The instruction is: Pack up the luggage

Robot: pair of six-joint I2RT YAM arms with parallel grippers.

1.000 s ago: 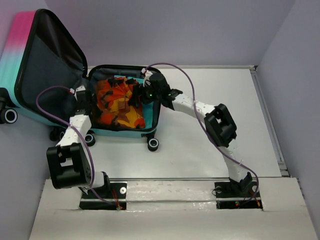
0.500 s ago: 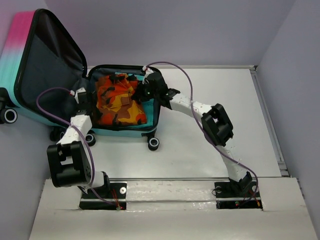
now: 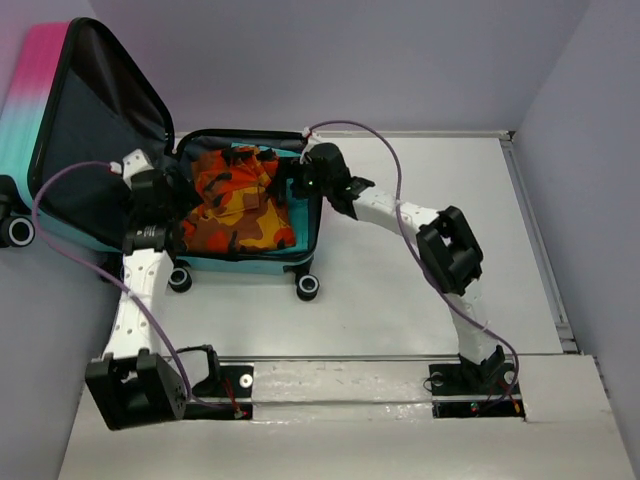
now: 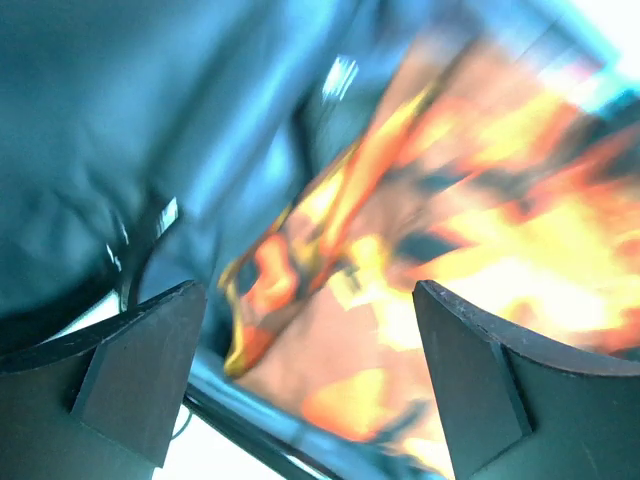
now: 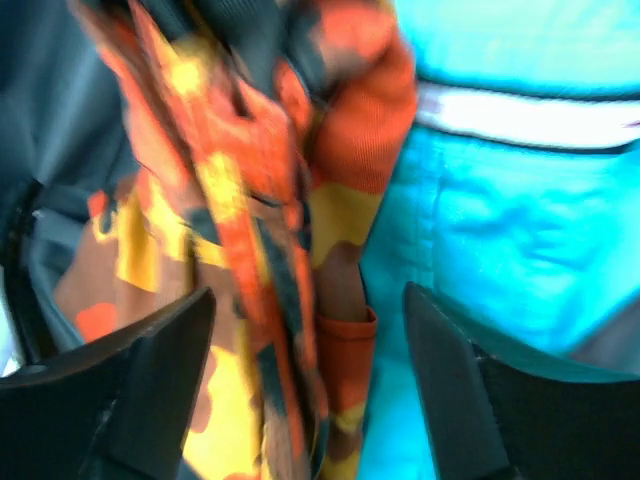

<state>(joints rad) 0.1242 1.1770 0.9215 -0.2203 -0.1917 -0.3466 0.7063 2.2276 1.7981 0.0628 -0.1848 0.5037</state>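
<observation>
The luggage (image 3: 60,110) lies open at the far left, its pink-to-teal lid propped up and its dark-lined base (image 3: 250,262) flat on the table. An orange, yellow and black patterned garment (image 3: 235,205) fills the base. My left gripper (image 3: 172,195) hovers at the hinge side of the base; in its blurred wrist view the left gripper (image 4: 308,300) is open over the garment (image 4: 480,230) and dark lining (image 4: 120,120), gripping nothing. At the base's right rim my right gripper (image 3: 298,182) also stands open; its wrist view shows the right gripper (image 5: 308,300) above the garment's edge (image 5: 240,250) and teal fabric (image 5: 500,250).
Black wheels (image 3: 307,288) stick out from the base's near side, and another wheel (image 3: 17,232) sits at the far left. White table (image 3: 420,290) stretches right of the case. Grey walls close in on both sides and at the back.
Both grippers have opened and let go of the garment, which now lies flatter in the base. The left arm has stretched out, its gripper shifting left toward the lid; the right gripper drew slightly right.
</observation>
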